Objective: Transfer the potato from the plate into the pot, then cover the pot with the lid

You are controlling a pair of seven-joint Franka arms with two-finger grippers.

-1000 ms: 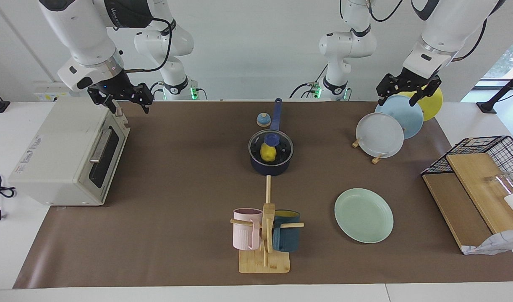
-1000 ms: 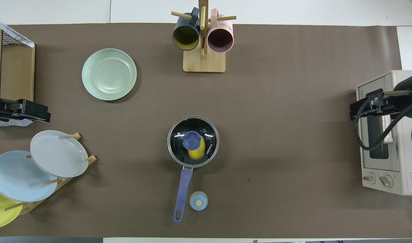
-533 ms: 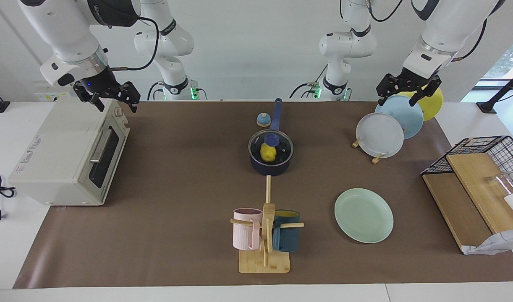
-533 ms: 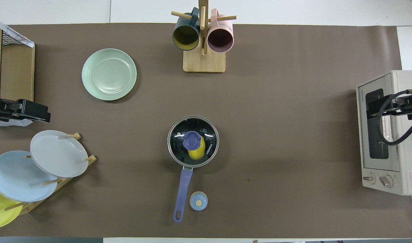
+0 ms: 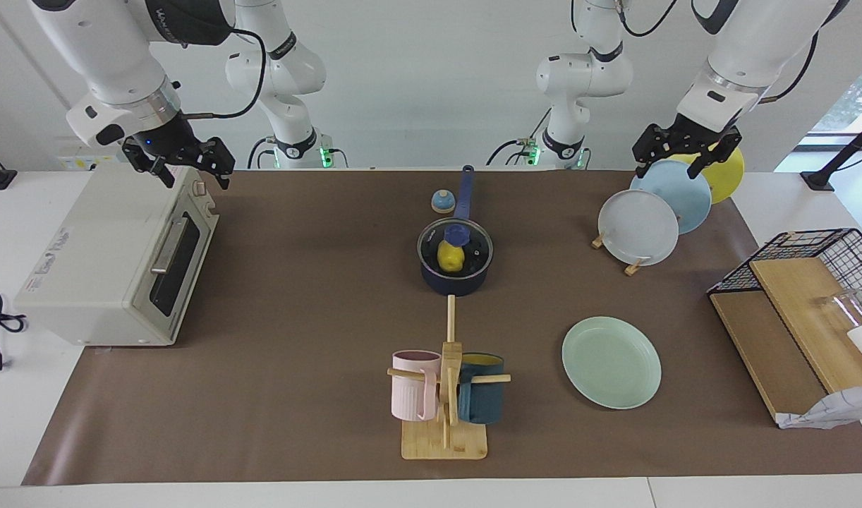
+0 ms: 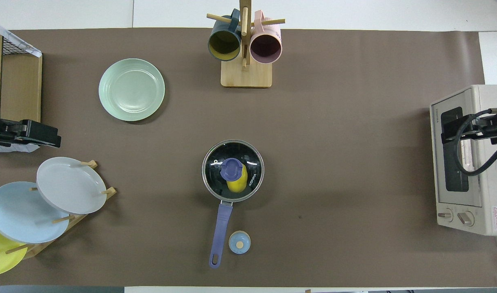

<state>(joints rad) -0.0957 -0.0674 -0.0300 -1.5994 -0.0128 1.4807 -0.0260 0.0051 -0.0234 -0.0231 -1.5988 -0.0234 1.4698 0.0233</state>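
- Brown paper covers the desk (image 5: 297, 296) almost edge to edge, and every task thing lies on it.
- The cream toaster oven (image 5: 113, 261) sits at the right arm's end of the desk. The right pincer (image 5: 179, 161) hangs over its top corner nearest the robots, jaws spread and empty. A second ago it hung closer to the desk's middle; it has since pulled away, which reads as a retreat after finishing.
- The left pincer (image 5: 674, 152) hovers beside the rack of plates (image 5: 639, 226) at the left arm's end, near the edge by the robots, also spread and empty. It has not moved over the last second, so that arm waits.
- The mint-green plate (image 5: 611, 361) lies bare toward the left arm's end, farther from the robots than the rack.
- The pot (image 5: 456, 276) stands mid-desk, its handle pointing to the robots' edge.
- The lid (image 6: 232, 171) sits square on the pot's rim, unchanged.
- The potato (image 6: 237, 182) shows through the glass, inside the pot.
- Judging by this, both steps look done and nothing remains to grasp.
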